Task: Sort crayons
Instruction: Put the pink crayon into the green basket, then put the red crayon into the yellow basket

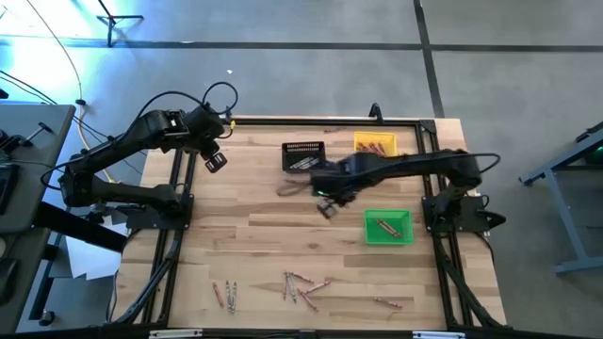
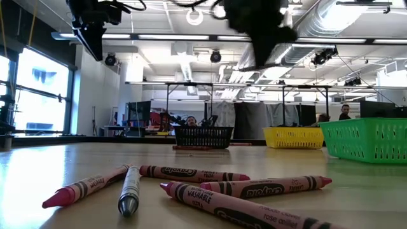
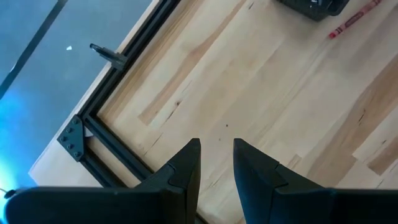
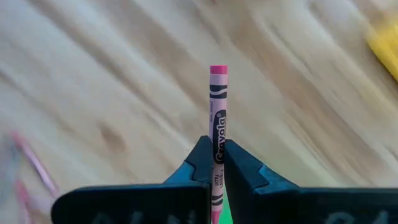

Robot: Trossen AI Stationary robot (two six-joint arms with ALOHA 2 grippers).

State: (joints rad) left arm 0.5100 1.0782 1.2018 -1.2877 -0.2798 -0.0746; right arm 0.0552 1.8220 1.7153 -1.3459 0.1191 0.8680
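Note:
My right gripper (image 4: 217, 146) is shut on a pink crayon (image 4: 218, 106) above the middle of the table (image 1: 254, 235), between the black bin (image 1: 303, 155) and the green bin (image 1: 388, 227). My left gripper (image 3: 216, 155) hangs open and empty over the table's far left corner, also seen in the high view (image 1: 215, 160). Several loose crayons (image 1: 301, 285) lie flat along the table's near edge, close up in the low view (image 2: 191, 175). One red crayon (image 3: 354, 23) lies by the black bin. My right gripper pinches the pink crayon between its two fingers, on the wrapper around the label (image 4: 217, 142). The fingers point down from above. The crayon's pink end (image 4: 218, 70) sticks out well past the fingertips, and the crayon is lifted clear of the table.
The yellow bin (image 1: 375, 144) at the far right and the green bin each hold a few crayons. A black frame (image 1: 179, 188) runs along the table's left, far and right sides. Bare wood lies between the bins and the near crayons.

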